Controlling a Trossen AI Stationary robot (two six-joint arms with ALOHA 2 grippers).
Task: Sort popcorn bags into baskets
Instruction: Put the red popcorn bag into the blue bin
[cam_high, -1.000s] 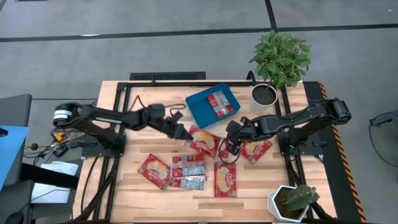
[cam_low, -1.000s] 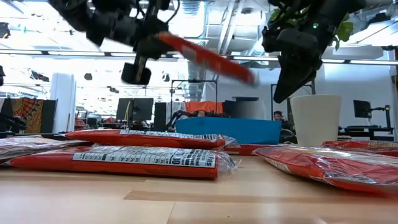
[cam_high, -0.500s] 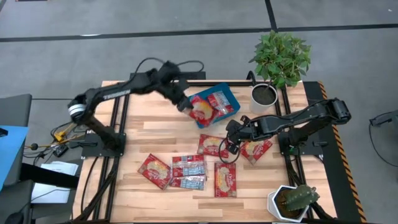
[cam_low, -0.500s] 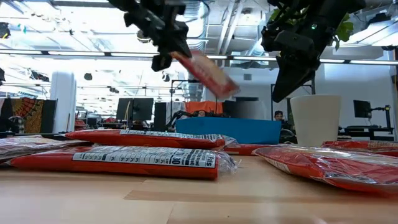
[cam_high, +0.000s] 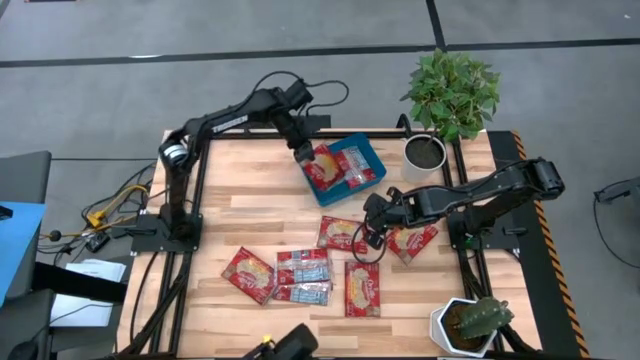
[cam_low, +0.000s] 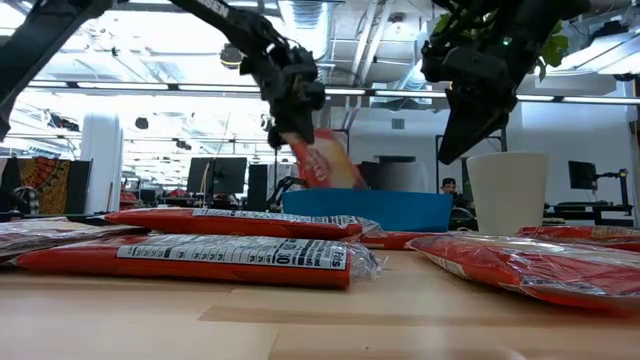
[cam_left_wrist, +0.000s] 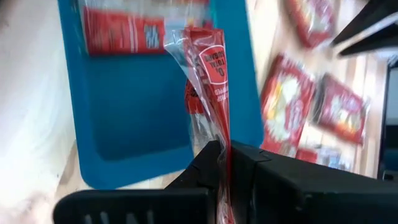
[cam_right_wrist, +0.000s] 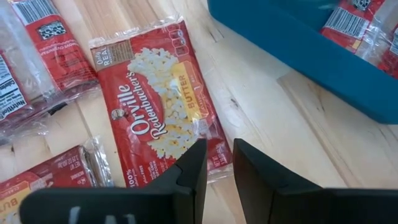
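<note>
My left gripper (cam_high: 306, 156) is over the teal basket (cam_high: 326, 190) at the table's far side, shut on a red popcorn bag (cam_high: 322, 168). In the low view this bag (cam_low: 324, 160) hangs over the basket's wall (cam_low: 400, 210). A silvery-middle bag (cam_high: 356, 166) lies flat in the basket. My right gripper (cam_high: 370, 232) hovers mid-table, its fingers a narrow gap apart, above a red butter bag (cam_right_wrist: 158, 106) lying flat on the wood. Several more bags lie flat near the near edge (cam_high: 303, 278). My left gripper pinches the red bag between its two fingers at one end (cam_left_wrist: 217, 132), seen edge-on in the wrist view. The fingers (cam_low: 290, 105) come from above, pointing down. The bag hangs tilted below them; whether its lower end (cam_low: 338, 182) touches the basket, I cannot tell.
A white pot with a leafy plant (cam_high: 426, 152) stands just right of the basket. Another white pot with a cactus (cam_high: 470, 322) sits at the near right corner. A red bag (cam_high: 412, 241) lies under the right arm. Bare wood shows on the table's left half (cam_high: 240, 200).
My left gripper has carried the red bag from the middle of the table toward the far edge, and stands over the basket. The bag, earlier stretched out slanting in the air, now hangs down toward the basket. The right arm has kept still.
</note>
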